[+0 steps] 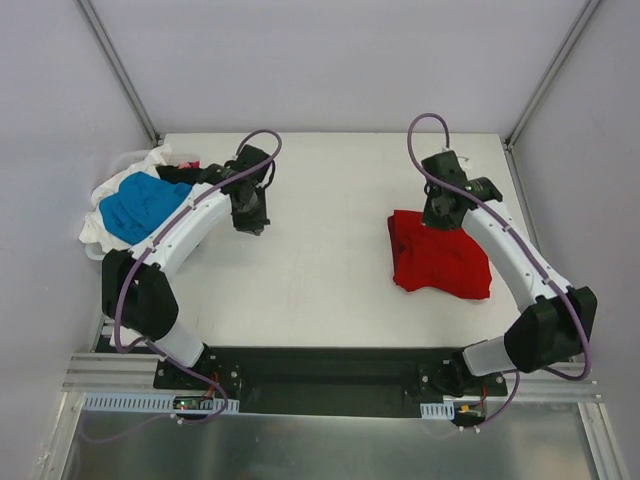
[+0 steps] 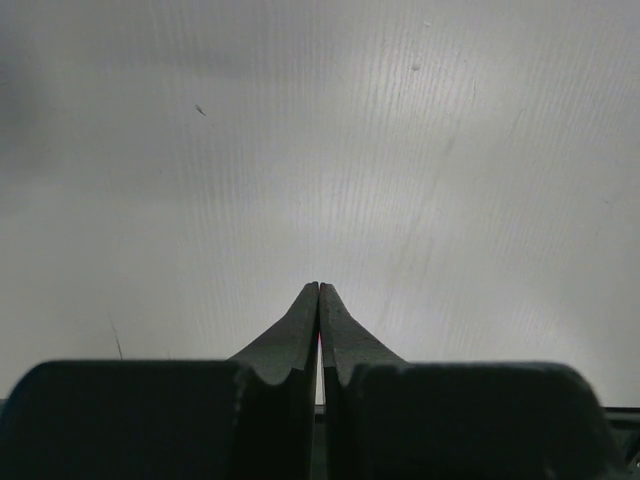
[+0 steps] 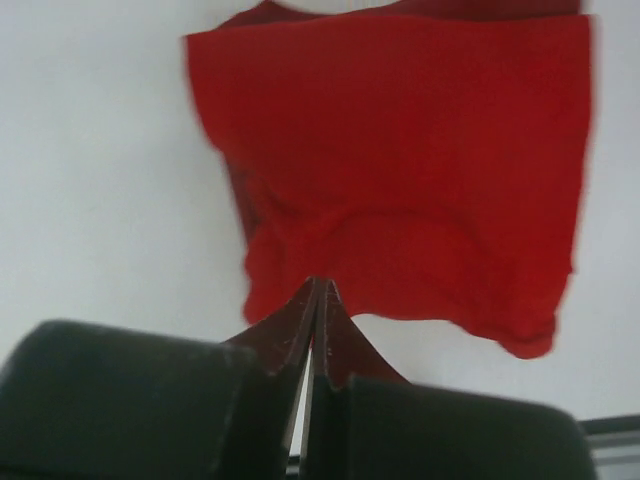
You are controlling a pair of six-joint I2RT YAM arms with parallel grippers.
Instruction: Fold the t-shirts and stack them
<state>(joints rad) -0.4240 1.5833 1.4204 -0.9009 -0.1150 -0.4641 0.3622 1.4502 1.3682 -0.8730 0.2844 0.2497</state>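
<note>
A folded red t-shirt [image 1: 440, 258] lies flat on the right half of the white table [image 1: 320, 280]. In the right wrist view the same red t-shirt [image 3: 400, 170] fills the upper middle. My right gripper [image 1: 440, 216] hovers over its far edge, and in its own view the right gripper [image 3: 320, 284] is shut with nothing between its fingers. At the far left lies a loose heap of t-shirts: a blue one [image 1: 145, 205] on a white one [image 1: 98, 226], with a black one [image 1: 180, 173] behind. My left gripper [image 1: 250, 222] is shut beside that heap, over bare table [image 2: 320, 150].
Grey walls enclose the table on three sides. The heap hangs over the table's left edge. A black rail [image 1: 320, 368] carrying both arm bases runs along the near edge.
</note>
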